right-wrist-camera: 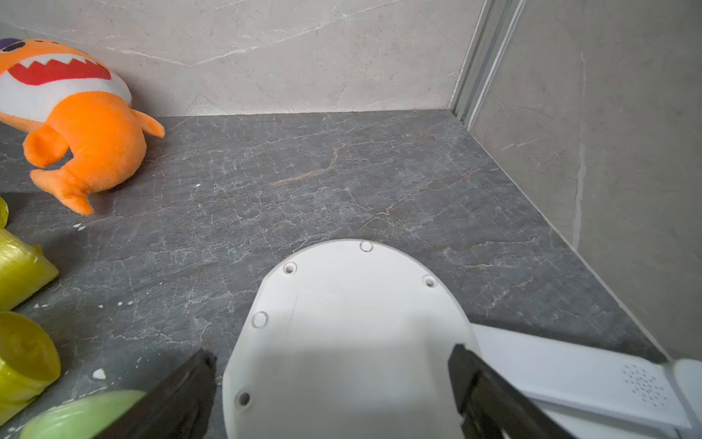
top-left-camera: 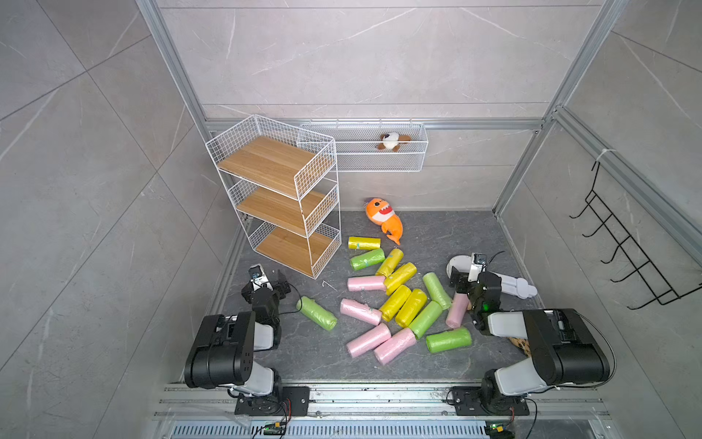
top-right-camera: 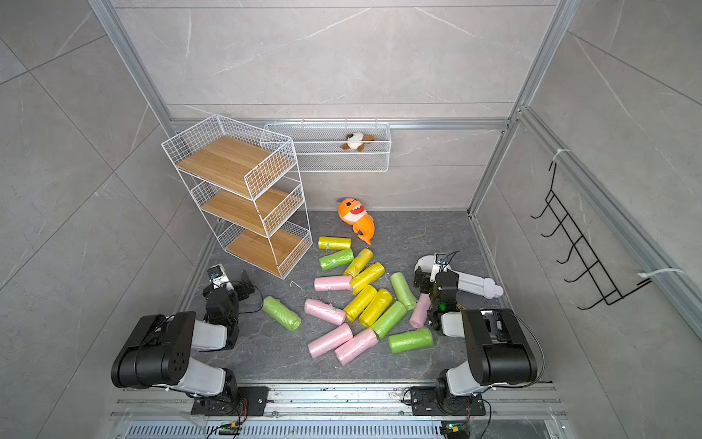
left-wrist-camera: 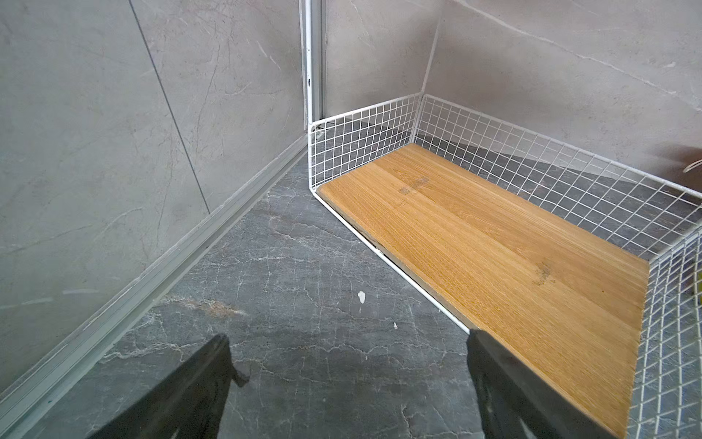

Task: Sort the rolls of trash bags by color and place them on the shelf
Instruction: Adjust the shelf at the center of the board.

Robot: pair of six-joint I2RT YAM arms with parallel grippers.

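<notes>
centrally, green, pink and yellow rolls of trash bags [top-left-camera: 395, 302] lie scattered on the dark worktop [top-left-camera: 304, 361], all outside the three-tier wire shelf [top-left-camera: 273, 159] at its left rear; left pincer [left-wrist-camera: 349, 361] and right pincer [right-wrist-camera: 334, 365] both spread wide.

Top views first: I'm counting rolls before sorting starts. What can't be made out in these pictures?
Pink roll, both top views: partly hidden behind the right arm.
Spotted tan thing, a top view: mostly under that arm, unidentifiable.
Green roll and yellow rolls, right wrist view: cut off by the frame edge.
Shelf, left wrist view: only the lowest board shows; upper tiers out of frame.
</notes>
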